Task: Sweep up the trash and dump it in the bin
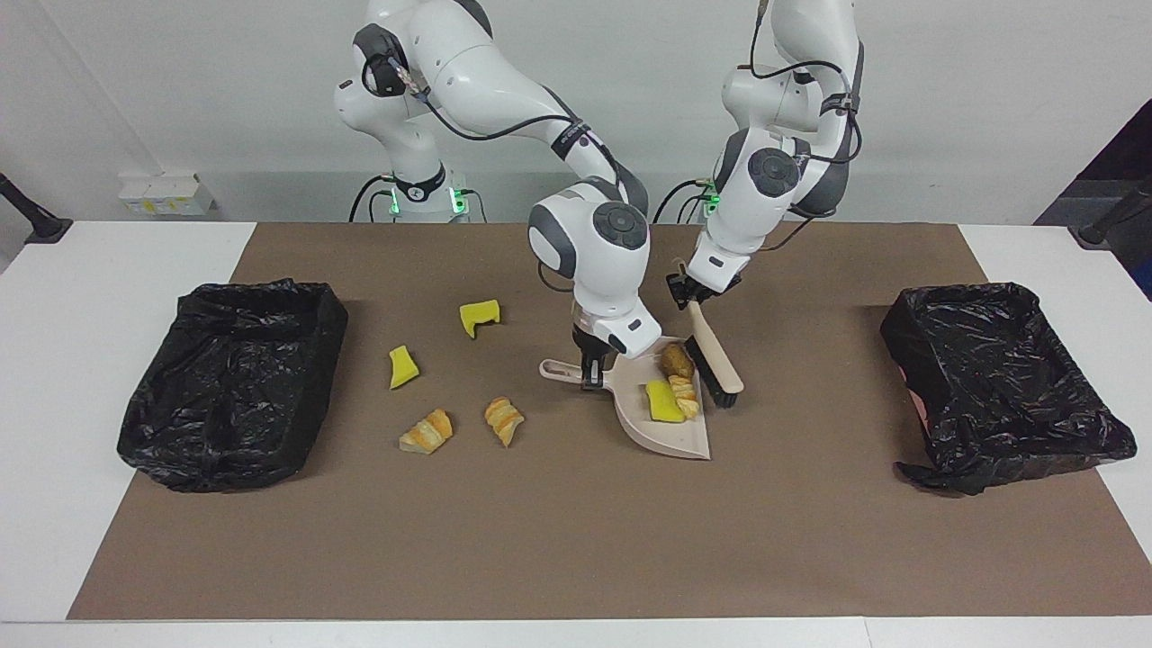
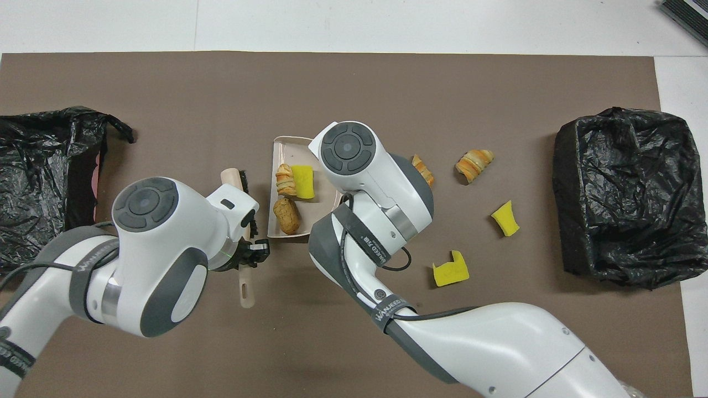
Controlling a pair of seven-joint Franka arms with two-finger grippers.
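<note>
- We took the beige dustpan (image 1: 670,427) as our landmark; it lay on the brown mat (image 1: 576,540) covering the middle of the counter (image 1: 54,405).
- The right hand (image 1: 590,376) was pressed shut on the dustpan's handle, close to the pan.
- The left hand (image 1: 691,295) pinched the handle of the beige brush (image 1: 715,355), which slanted down with its black bristles a little way off the dustpan's edge on the side toward the left arm's end.
- Three pieces of the trash sat inside the dustpan: a brown bread lump (image 1: 677,362), a striped croissant piece (image 1: 686,396) and a yellow sponge chunk (image 1: 664,402), the last two touching.
- Four more scraps lay on the mat, toward the right arm's end from the dustpan: a croissant piece (image 1: 504,420) nearest to it, another croissant piece (image 1: 427,432), a yellow sponge wedge (image 1: 403,367), and a notched yellow sponge (image 1: 480,316) nearer the robots than the dustpan.
- A black-lined bin (image 1: 232,382) stood well apart from the dustpan at the right arm's end, and a second black-lined bin (image 1: 999,382) well apart at the left arm's end.
</note>
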